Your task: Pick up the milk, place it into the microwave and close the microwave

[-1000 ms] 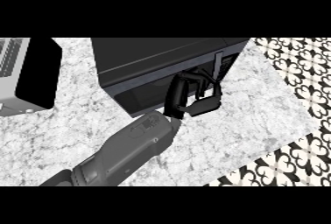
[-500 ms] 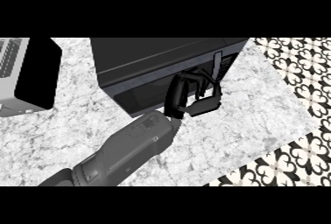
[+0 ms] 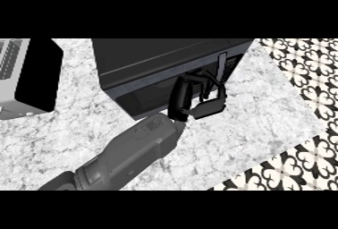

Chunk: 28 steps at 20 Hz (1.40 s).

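One hand (image 3: 198,96), fingers curled and holding nothing visible, rests against the microwave (image 3: 158,62) front just ahead of it; no milk shows.

One grey forearm (image 3: 135,150), broad and rounded, its casing smooth with faint moulded panels near the wrist; a darker ribbed collar rings it lower down; at its tip a glossy black hand (image 3: 198,96) of slim fingers and a blocky thumb.
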Each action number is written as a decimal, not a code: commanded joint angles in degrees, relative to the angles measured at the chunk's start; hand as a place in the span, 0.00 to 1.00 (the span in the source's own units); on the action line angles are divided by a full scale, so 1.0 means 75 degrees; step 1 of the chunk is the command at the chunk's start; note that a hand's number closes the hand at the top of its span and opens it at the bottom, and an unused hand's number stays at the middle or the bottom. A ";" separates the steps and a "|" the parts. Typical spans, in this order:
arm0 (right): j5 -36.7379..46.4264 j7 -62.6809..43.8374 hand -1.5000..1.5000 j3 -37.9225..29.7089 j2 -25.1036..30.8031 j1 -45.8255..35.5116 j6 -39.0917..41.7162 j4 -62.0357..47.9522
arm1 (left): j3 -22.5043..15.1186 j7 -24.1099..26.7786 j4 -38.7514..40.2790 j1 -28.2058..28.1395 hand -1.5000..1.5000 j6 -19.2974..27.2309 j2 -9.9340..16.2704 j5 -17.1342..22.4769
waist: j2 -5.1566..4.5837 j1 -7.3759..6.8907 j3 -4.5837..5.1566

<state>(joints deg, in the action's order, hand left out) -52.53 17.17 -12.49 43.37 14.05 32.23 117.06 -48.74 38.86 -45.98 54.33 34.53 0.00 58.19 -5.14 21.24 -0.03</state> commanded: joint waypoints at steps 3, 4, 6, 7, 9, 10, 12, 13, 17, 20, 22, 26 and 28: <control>-0.0324 -0.0117 0.00 0.0081 0.0157 -0.0012 0.0189 0.0047 | 0.0139 -0.0125 0.0592 0.0433 1.00 -0.0165 0.0000 0.0285 | -0.0099 0.0083 0.0011; -0.0296 -0.0115 0.00 -0.0006 0.0223 -0.0054 0.0218 -0.0025 | 0.0141 -0.0118 0.0582 0.0452 1.00 -0.0140 0.0000 0.0335 | -0.0107 0.0097 0.0003; -0.0358 -0.0109 0.00 -0.0052 0.0238 -0.0069 0.0221 -0.0063 | 0.0097 -0.0052 0.0633 0.0448 1.00 -0.0163 0.0000 0.0375 | -0.0093 0.0072 0.0000; -0.0395 -0.0105 0.00 -0.0070 0.0259 -0.0101 0.0230 -0.0025 | 0.0062 0.0025 0.0637 0.0406 1.00 -0.0157 0.0000 0.0384 | -0.0109 0.0117 0.0006; -0.0482 -0.0149 0.00 -0.0097 0.0336 -0.0106 0.0265 -0.0038 | -0.0010 0.0042 0.0688 0.0397 1.00 -0.0186 0.0000 0.0421 | -0.0107 0.0121 0.0008; -0.0519 -0.0125 0.00 -0.0114 0.0332 -0.0142 0.0284 -0.0086 | -0.0035 0.0083 0.0696 0.0405 1.00 -0.0194 0.0000 0.0441 | -0.0105 0.0068 0.0000; -0.0519 -0.0168 0.00 -0.0143 0.0409 -0.0137 0.0327 -0.0084 | 0.0020 0.0035 0.0719 0.0582 1.00 -0.0184 0.0000 0.0518 | -0.0079 0.0106 -0.0002; -0.0520 -0.0172 0.00 -0.0138 0.0397 -0.0162 0.0279 -0.0083 | -0.0044 0.0122 0.0768 0.0475 1.00 -0.0179 0.0000 0.0519 | -0.0103 0.0057 0.0003; -0.0654 -0.0219 0.00 -0.0097 0.0498 -0.0182 0.0435 -0.0099 | -0.0184 0.0352 0.0684 0.0577 1.00 -0.0381 0.0000 0.0538 | -0.0106 0.0062 0.0004; -0.0817 -0.0154 0.00 -0.0112 0.0521 -0.0305 0.0544 -0.0029 | -0.0539 -0.0043 0.1074 0.0746 1.00 -0.0219 0.0000 0.0427 | -0.0086 0.0102 -0.0034; -0.0928 -0.0179 0.00 -0.0017 0.0554 -0.0355 0.0616 0.0031 | -0.0698 -0.0124 0.1165 0.0681 1.00 -0.0048 0.0000 0.0464 | -0.0080 0.0028 -0.0030; -0.1127 -0.0273 0.00 -0.0002 0.0693 -0.0283 0.0732 0.0050 | -0.0696 -0.0377 0.1412 0.0642 1.00 0.0267 0.0000 0.0662 | -0.0030 -0.0095 -0.0019; -0.1199 -0.0240 0.00 -0.0083 0.0715 -0.0230 0.0835 0.0077 | -0.0776 -0.0343 0.1540 0.0500 1.00 0.0327 0.0000 0.0704 | 0.0005 -0.0119 -0.0019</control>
<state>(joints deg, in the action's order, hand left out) -60.40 15.51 -12.86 48.18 11.95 37.57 117.30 -55.87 38.53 -40.96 58.81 35.22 -0.06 61.68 -4.81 20.94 -0.26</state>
